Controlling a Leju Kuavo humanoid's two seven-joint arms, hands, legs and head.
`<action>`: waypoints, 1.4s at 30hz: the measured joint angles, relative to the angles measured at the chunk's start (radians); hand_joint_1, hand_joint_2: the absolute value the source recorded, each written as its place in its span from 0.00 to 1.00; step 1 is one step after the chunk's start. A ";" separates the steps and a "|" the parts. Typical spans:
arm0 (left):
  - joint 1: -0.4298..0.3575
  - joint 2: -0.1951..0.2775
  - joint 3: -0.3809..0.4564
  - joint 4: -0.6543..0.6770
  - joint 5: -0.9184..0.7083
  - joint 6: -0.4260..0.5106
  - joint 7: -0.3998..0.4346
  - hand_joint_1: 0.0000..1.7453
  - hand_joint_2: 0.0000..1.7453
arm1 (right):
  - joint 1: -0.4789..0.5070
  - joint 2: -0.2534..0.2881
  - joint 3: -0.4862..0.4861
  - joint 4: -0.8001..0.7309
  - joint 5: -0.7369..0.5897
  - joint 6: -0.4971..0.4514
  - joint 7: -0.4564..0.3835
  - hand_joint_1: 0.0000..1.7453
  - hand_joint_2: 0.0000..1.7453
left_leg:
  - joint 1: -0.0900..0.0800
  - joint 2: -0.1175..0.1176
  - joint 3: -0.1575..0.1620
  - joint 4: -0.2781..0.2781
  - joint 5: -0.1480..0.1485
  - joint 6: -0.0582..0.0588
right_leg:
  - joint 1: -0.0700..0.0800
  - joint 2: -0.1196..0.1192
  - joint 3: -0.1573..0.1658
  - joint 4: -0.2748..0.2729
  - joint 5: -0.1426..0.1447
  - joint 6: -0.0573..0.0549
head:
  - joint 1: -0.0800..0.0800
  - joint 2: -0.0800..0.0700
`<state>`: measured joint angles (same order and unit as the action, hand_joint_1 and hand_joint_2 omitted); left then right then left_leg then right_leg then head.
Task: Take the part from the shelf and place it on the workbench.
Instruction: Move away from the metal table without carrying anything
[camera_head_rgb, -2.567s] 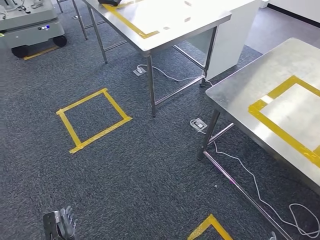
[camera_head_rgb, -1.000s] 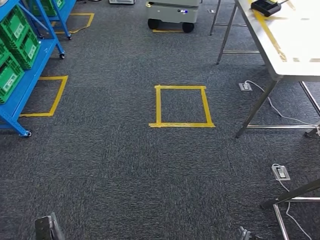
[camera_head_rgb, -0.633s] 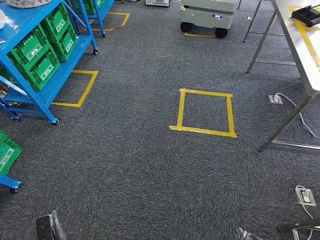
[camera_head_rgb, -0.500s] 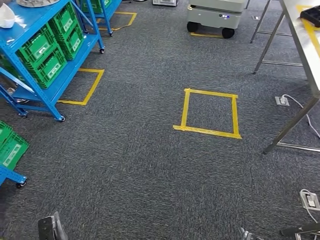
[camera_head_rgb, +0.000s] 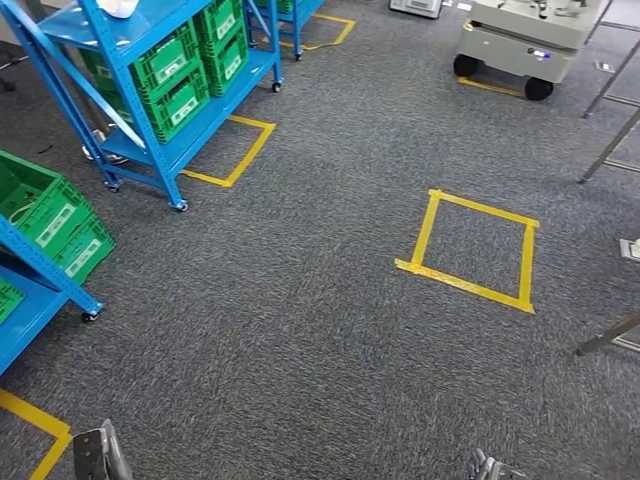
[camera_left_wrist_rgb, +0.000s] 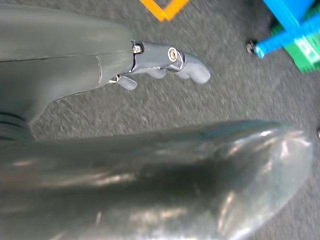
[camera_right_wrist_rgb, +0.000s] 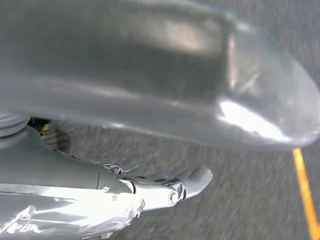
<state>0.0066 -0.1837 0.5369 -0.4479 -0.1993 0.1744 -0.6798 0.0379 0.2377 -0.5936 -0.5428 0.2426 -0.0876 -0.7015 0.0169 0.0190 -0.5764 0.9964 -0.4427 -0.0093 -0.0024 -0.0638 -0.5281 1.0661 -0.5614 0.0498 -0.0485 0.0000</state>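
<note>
A blue shelf (camera_head_rgb: 143, 30) stands at the far left, with green crates (camera_head_rgb: 177, 75) on its lower levels. A pale object (camera_head_rgb: 121, 7) lies on its top deck, cut off by the picture's edge, too little of it showing to name it. My left hand (camera_head_rgb: 98, 455) hangs low at my side over the carpet, far from the shelf. My right hand (camera_head_rgb: 487, 467) hangs at the other side. In the wrist views the left hand (camera_left_wrist_rgb: 166, 57) and the right hand (camera_right_wrist_rgb: 170, 187) have their fingers stretched out and hold nothing.
A second blue shelf (camera_head_rgb: 30, 310) with green crates (camera_head_rgb: 45, 215) stands close on my left. Yellow tape squares (camera_head_rgb: 464, 285) mark the grey carpet, one (camera_head_rgb: 241, 160) beside the far shelf. A grey wheeled cart (camera_head_rgb: 521, 40) stands at the back right; table legs (camera_head_rgb: 607, 335) at the right edge.
The camera has swung left: the steel workbenches have slid out to the right and the blue shelves have come in from the left. Both hands stay hanging.
</note>
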 joint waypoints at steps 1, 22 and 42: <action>-0.001 0.000 -0.002 -0.001 0.000 0.000 0.000 0.00 0.00 | 0.002 0.000 0.001 0.000 -0.001 0.000 0.000 0.00 0.00 | -0.001 -0.012 -0.001 0.000 0.001 0.004 | 0.000 0.031 -0.028 0.061 -0.033 0.001 | 0.002 0.000; 0.000 -0.002 -0.041 -0.005 0.010 0.017 0.000 0.00 0.00 | 0.006 -0.005 0.014 -0.002 -0.001 -0.017 0.000 0.00 0.00 | -0.004 -0.010 -0.082 0.166 -0.055 -0.047 | 0.005 -0.006 -0.012 -0.068 0.092 -0.048 | -0.007 0.000; -0.002 -0.003 -0.055 -0.008 0.012 0.030 0.000 0.00 0.00 | -0.001 -0.011 0.034 -0.003 0.002 -0.025 0.001 0.00 0.00 | -0.001 -0.150 -0.013 -0.006 0.023 -0.017 | 0.005 0.144 -0.008 -0.049 0.071 -0.027 | 0.007 0.000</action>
<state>0.0048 -0.1868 0.4819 -0.4559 -0.1871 0.2049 -0.6798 0.0370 0.2271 -0.5592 -0.5454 0.2441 -0.1125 -0.7008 0.0155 -0.1310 -0.5893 0.9900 -0.4201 -0.0264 0.0024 0.0803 -0.5362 1.0169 -0.4903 0.0227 -0.0415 0.0000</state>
